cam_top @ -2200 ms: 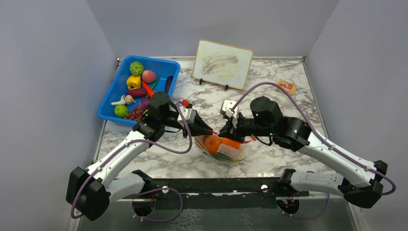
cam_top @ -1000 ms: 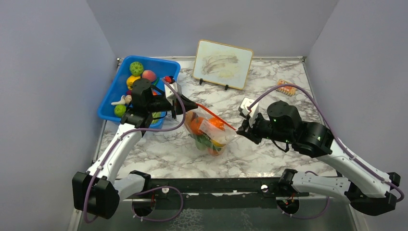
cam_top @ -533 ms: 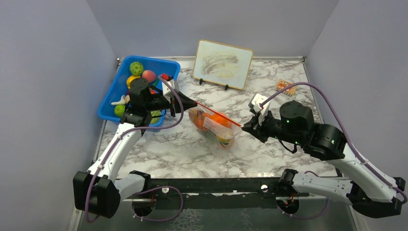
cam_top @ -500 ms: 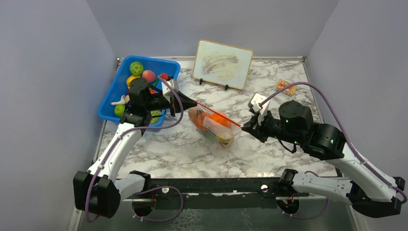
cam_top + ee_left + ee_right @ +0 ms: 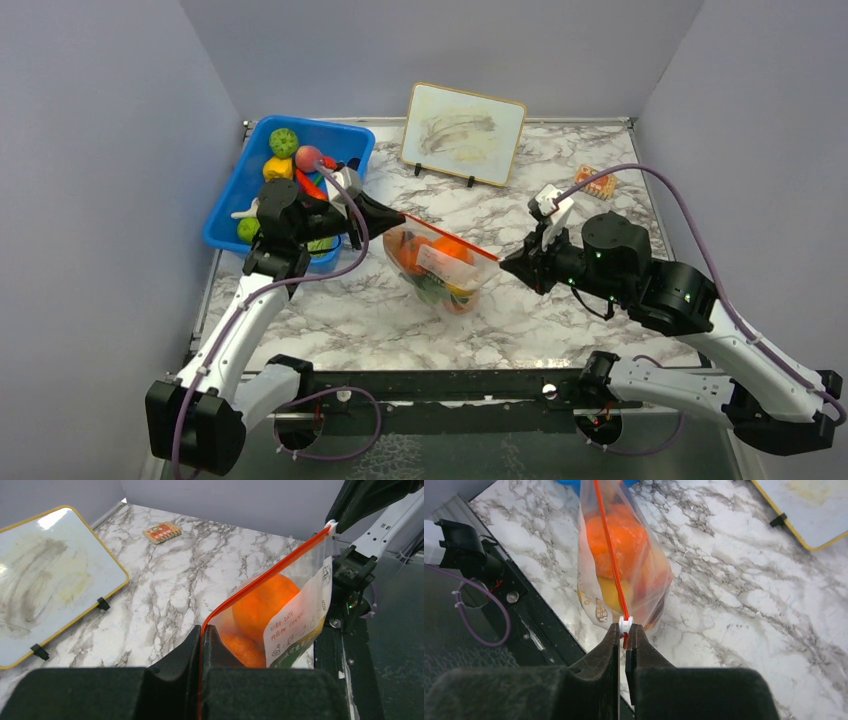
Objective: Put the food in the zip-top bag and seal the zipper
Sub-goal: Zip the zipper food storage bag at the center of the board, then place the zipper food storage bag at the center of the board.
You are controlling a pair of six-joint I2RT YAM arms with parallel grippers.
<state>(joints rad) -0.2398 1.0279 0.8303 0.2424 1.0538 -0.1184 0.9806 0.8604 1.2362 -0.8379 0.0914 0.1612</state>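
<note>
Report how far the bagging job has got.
Done: oranges sit inside the zip-top bag. In hand: left gripper and right gripper pinch the zipper ends, stretched taut, slider at the right gripper. Left: confirming the seal; more food lies in the blue bin.

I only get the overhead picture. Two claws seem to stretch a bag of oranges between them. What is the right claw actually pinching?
Observer: Its wrist camera shows the right gripper shut on the small white slider at the end of the orange-red zipper.
Operator: And the left one?
Observer: The left gripper is shut on the zipper's other end, at the corner of the zip-top bag.
Operator: Is anything written on the bag?
Observer: Yes. The left wrist view shows a white label with the word DATE printed on it.
</note>
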